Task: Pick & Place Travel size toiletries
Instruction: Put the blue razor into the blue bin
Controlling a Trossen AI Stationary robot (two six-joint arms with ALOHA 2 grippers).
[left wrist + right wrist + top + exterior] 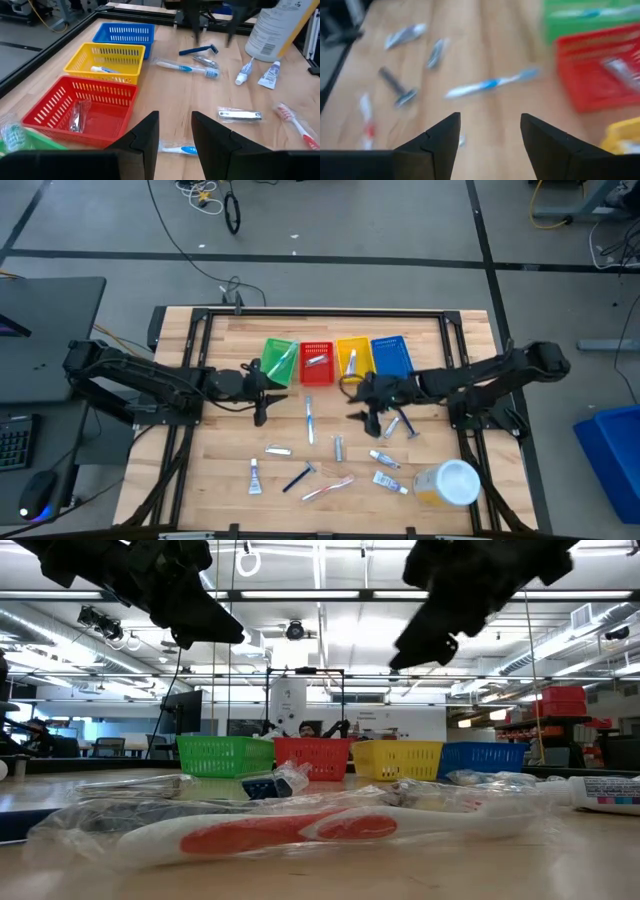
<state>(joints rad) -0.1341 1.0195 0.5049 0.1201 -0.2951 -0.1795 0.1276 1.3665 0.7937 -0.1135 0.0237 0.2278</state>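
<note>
Grippers first: the right gripper (490,145) has its fingers spread wide with bare wood showing between them, holding nothing; in the high view it (375,418) hangs just in front of the yellow basket (353,357), above the table and beside a razor (397,423); the left gripper (175,137) has its fingers parted by a narrow gap, empty, and sits near the green basket (279,361) at the back left; in the low view both grippers are raised clear of the surface.

Baskets stand in a row at the back of the table (220,450): green, red (317,362), yellow, blue (391,355); the green one holds a wrapped toothbrush (281,362); the red one holds a small silvery item (76,117); the yellow one holds a white-blue tube (102,69); contents of the blue one cannot be made out.

Remaining toiletries lie loose on the wood, some close together: a white-blue toothbrush (309,423) in the middle; a silvery clipper (279,449) and a tube (254,476) toward the front left; a dark razor (298,477) and a pink toothbrush (327,488) at the front; another silvery clipper (338,447); two white-blue tubes (384,459) (390,482) near a large yellow jar (448,484) at the front right.
</note>
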